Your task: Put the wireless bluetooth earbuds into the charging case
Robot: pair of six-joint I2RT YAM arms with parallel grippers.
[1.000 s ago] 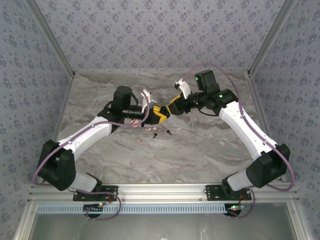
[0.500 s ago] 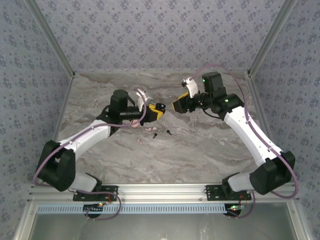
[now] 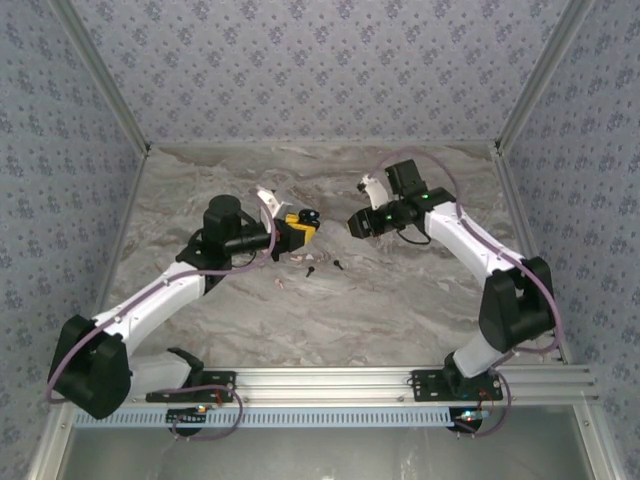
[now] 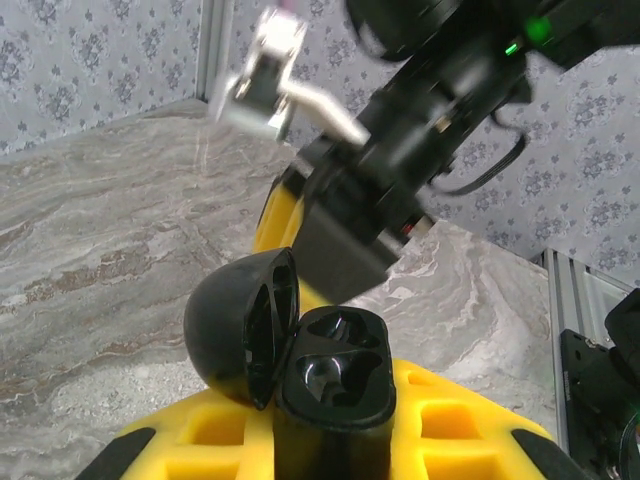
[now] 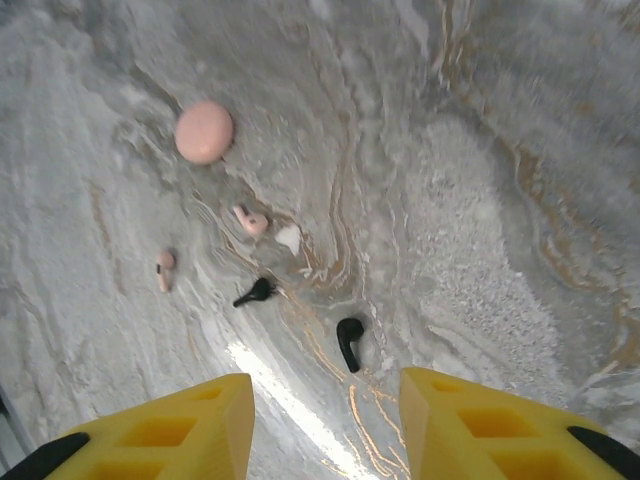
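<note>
Floral-papered walls [image 3: 300, 70] enclose a grey, marble-veined surface [image 3: 400, 300]. The left jaws clamp a glossy black charging case [image 4: 335, 372], lid open. Tiny stemmed earbuds [image 5: 349, 342], black and pink, lie loose on the surface near a round pink disc [image 5: 204, 131]; the right jaws stand apart.

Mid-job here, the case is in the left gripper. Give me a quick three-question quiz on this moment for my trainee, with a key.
1. True or false: the black charging case in the left gripper has its lid open and both wells empty.
2. In the right wrist view, which lies nearest the right gripper? A. the pink disc B. a black earbud C. a pink earbud
3. Fill in: the right gripper's jaws stand ___, with nothing between them.
Key: 1 true; 2 B; 3 open.
</note>
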